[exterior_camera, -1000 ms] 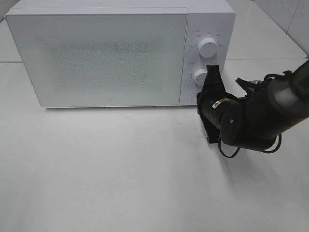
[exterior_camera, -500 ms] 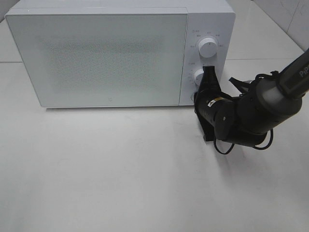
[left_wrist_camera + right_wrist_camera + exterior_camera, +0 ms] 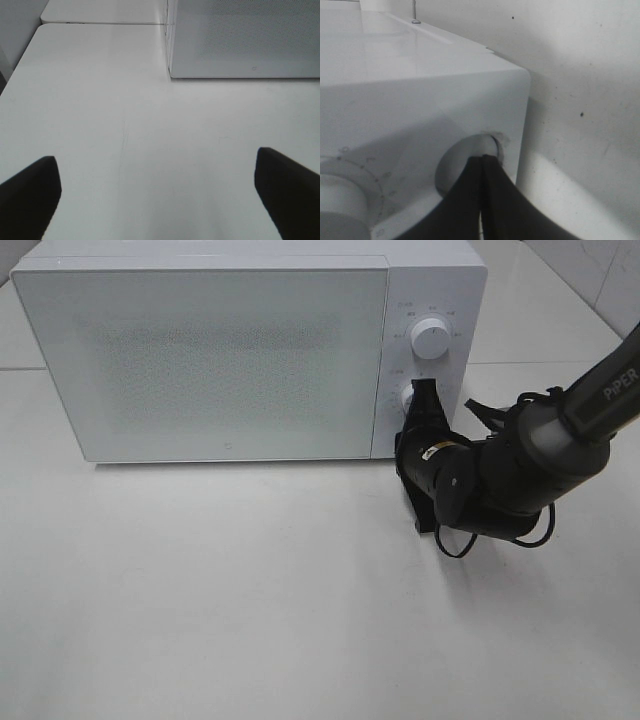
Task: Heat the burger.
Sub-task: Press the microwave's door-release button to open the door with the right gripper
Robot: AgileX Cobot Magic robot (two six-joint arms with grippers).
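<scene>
The burger is out of view. The white microwave (image 3: 220, 360) stands at the back of the table with its frosted door closed. My right gripper (image 3: 426, 390) is shut with nothing in it, and its tips rest against the control panel beside the lower knob (image 3: 409, 398). In the right wrist view the closed fingertips (image 3: 482, 160) meet at a round button recess (image 3: 457, 170) near the panel's corner, with a dial (image 3: 340, 205) to one side. My left gripper (image 3: 160, 200) is open above bare table, and the microwave's corner (image 3: 240, 45) lies ahead of it.
An upper knob (image 3: 429, 337) sits above the lower one on the panel. The right arm (image 3: 540, 455) and its cable reach in over the table from the right. The white table (image 3: 250, 590) has seams behind the microwave.
My right arm has shifted a little to the left and closer to the control panel, staying shut. The microwave door has not moved.
</scene>
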